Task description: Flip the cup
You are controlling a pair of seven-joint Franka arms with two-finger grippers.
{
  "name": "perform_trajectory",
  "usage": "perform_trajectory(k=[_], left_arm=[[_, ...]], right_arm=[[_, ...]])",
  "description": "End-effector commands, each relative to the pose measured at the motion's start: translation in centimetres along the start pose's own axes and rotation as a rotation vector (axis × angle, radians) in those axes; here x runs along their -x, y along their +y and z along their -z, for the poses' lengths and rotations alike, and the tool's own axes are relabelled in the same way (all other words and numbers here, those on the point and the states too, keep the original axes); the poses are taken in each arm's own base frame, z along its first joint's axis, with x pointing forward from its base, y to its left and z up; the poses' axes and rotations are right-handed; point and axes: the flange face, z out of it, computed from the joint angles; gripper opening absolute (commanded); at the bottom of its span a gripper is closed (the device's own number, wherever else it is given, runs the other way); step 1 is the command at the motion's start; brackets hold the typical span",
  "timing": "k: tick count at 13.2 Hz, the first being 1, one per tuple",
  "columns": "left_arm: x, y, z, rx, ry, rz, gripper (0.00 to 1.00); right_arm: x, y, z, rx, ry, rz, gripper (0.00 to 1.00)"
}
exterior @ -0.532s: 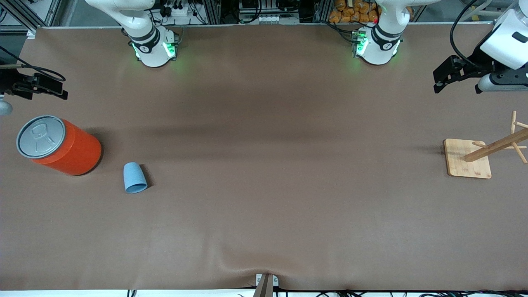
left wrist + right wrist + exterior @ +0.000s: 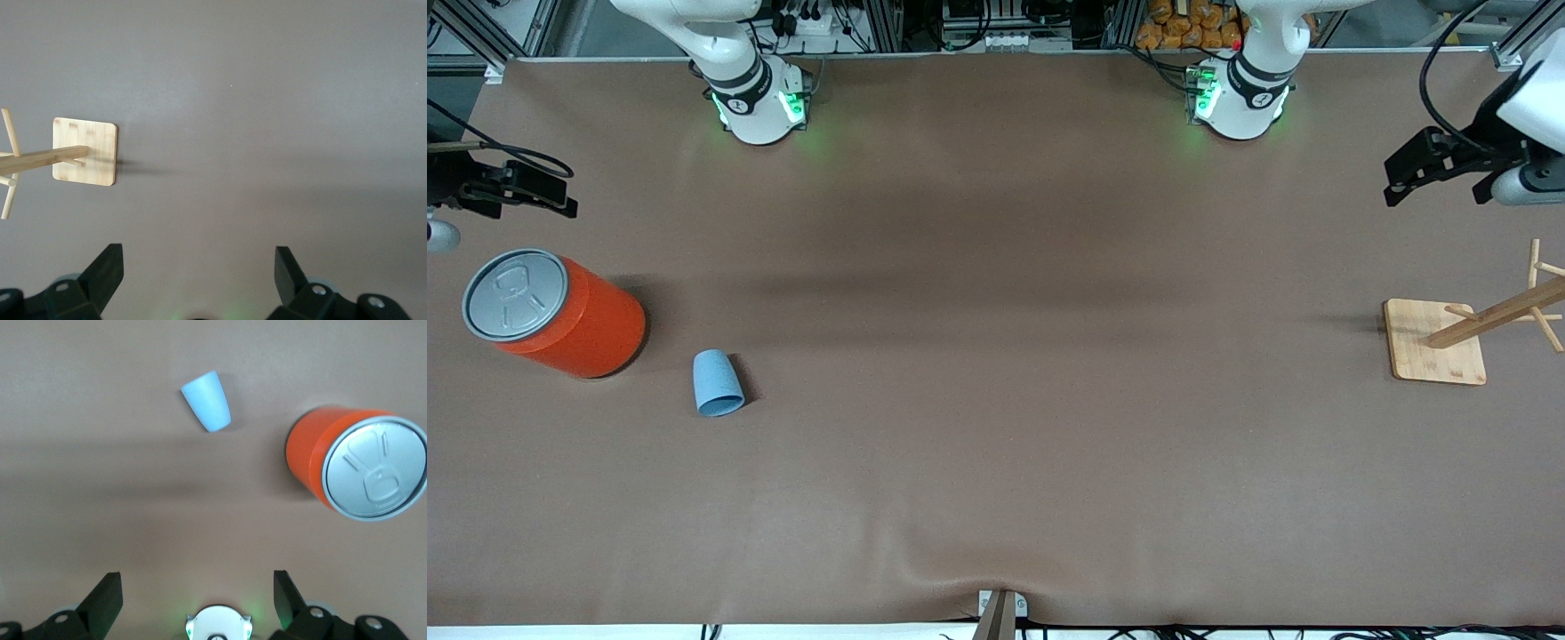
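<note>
Beside the orange can [image 2: 551, 313], a little nearer the front camera and toward the table's middle, the light-blue cup [image 2: 717, 383] lies unmoved, on its side. Above the table edge just past the can, the right gripper [image 2: 525, 188] hangs with jaws wide and empty, shifted slightly since half a second ago. Well apart from the can, the left gripper [image 2: 1427, 167], equally wide and empty, has drawn back toward its table end, above the wooden rack [image 2: 1436, 341].

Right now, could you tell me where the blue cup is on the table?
The cup lies on its side on the table toward the right arm's end, beside the orange can and slightly nearer the front camera than it.
</note>
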Motion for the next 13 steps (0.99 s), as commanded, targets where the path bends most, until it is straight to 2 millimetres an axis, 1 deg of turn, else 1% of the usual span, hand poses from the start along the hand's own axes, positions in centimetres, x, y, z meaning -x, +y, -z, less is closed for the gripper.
perform_trajectory(k=[1,3,4,5,7,8,9,10,11,12,13], left_arm=[[-0.2,-0.1,0.3,-0.011,-0.006,-0.044,1.00],[-0.2,-0.4,0.3,-0.011,-0.006,-0.039,1.00],[-0.1,-0.4,0.4,-0.010,-0.005,-0.039,1.00],[0.0,-0.3,0.6,-0.011,0.000,-0.030,1.00],[0.0,-0.3,0.7,-0.014,0.003,-0.040,1.00],[0.1,-0.3,0.8,-0.013,0.006,-0.042,1.00],[0.2,-0.5,1.0,-0.012,0.009,-0.039,1.00],[0.3,-0.5,1.2,-0.012,0.012,-0.039,1.00],[0.3,-0.8,1.1,-0.012,0.010,-0.033,1.00],[0.3,-1.2,1.2,-0.013,0.011,-0.023,1.00],[0.3,-1.6,1.3,-0.013,0.013,-0.020,1.00]], right_arm=[[-2.1,-1.1,-1.3,0.008,0.021,0.145,1.00],[-4.5,-1.1,-3.4,0.012,0.026,0.261,1.00],[-6.1,-1.1,-5.5,0.008,0.010,0.296,1.00],[-8.0,-1.6,-8.4,0.000,-0.025,0.323,1.00],[-11.6,-2.7,-14.9,-0.015,-0.092,0.354,1.00],[-13.1,-3.7,-18.1,-0.018,-0.116,0.371,1.00],[-14.3,-5.1,-20.8,-0.015,-0.122,0.391,1.00],[-15.3,-6.6,-22.7,-0.006,-0.108,0.414,1.00],[-16.2,-7.7,-24.5,0.004,-0.084,0.431,1.00],[-17.2,-8.5,-26.3,0.015,-0.062,0.456,1.00],[-17.9,-8.4,-27.6,0.018,-0.046,0.492,1.00]])
